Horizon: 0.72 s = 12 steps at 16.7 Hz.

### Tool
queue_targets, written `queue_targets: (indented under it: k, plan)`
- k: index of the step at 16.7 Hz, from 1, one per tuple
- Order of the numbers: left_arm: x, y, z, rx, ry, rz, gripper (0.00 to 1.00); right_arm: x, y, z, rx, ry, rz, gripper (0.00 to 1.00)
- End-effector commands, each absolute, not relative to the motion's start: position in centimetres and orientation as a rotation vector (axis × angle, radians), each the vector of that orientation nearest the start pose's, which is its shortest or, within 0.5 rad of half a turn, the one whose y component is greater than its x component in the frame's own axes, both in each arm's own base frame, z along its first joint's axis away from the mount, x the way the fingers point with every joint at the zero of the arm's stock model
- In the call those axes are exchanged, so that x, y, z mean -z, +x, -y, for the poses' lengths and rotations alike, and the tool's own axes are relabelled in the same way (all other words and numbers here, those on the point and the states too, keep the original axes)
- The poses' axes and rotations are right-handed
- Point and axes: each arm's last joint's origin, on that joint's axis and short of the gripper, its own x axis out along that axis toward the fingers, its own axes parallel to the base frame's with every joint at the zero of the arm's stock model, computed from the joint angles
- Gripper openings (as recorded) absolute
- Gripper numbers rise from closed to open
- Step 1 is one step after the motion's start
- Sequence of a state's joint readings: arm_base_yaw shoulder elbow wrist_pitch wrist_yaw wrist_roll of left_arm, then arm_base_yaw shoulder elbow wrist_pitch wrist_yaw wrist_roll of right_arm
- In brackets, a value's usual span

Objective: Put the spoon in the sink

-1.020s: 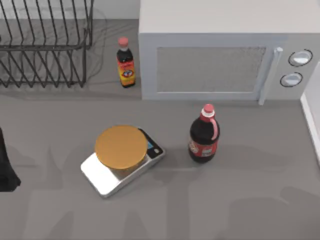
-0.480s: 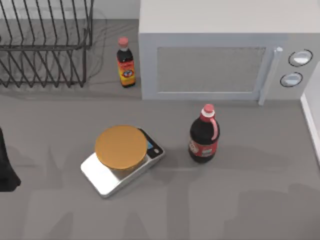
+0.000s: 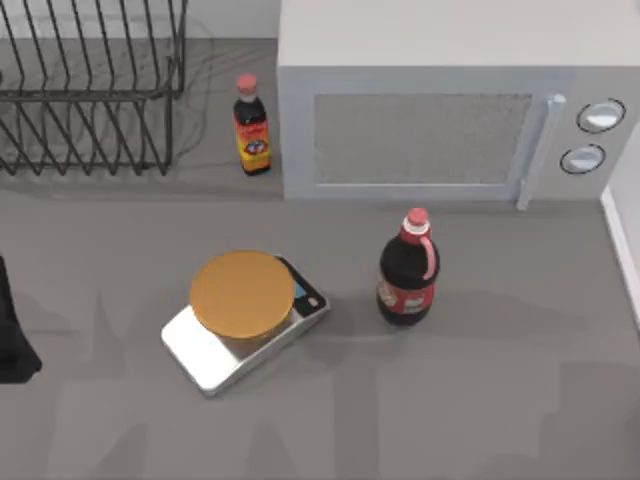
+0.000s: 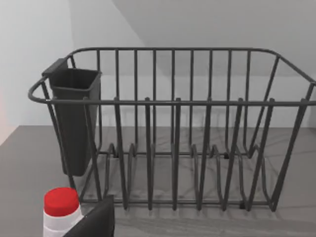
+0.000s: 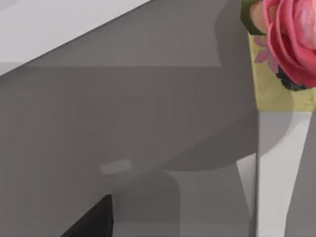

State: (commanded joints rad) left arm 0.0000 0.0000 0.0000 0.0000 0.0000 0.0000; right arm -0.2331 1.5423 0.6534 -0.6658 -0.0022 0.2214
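The spoon is out of view. A white raised edge [image 3: 622, 235] runs along the table's right side; I cannot tell whether it is the sink. The same white ledge [image 5: 276, 168] appears in the right wrist view, beside a dark part of my right gripper [image 5: 91, 219]. My left arm [image 3: 10, 335] is a dark shape parked at the table's left edge. A dark part of my left gripper [image 4: 94, 222] sits low in the left wrist view, facing the dish rack.
A wire dish rack [image 3: 85, 90] with a dark cutlery cup [image 4: 74, 118] stands back left. A small sauce bottle [image 3: 251, 125], a white microwave [image 3: 440, 100], a kitchen scale with an orange disc [image 3: 243, 318] and a dark soda bottle [image 3: 408, 270] stand around. A red-capped bottle [image 4: 61, 210] and a pink flower [image 5: 291, 39] are close by.
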Motion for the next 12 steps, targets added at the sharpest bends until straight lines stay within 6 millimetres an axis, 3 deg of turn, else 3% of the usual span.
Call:
queue_targets:
  k: [3,7,12]
  plan:
    - [-16.0,10.6,0.1,0.0,0.0,0.0,1.0,-9.4,21.1,5.0,0.355,0.358,-1.535,1.0]
    - [-16.0,10.6,0.1,0.0,0.0,0.0,1.0,-9.3,21.1,5.0,0.355,0.358,-1.536,1.0]
    - [-16.0,10.6,0.1,0.0,0.0,0.0,1.0,-9.3,21.1,5.0,0.355,0.358,-1.536,0.62]
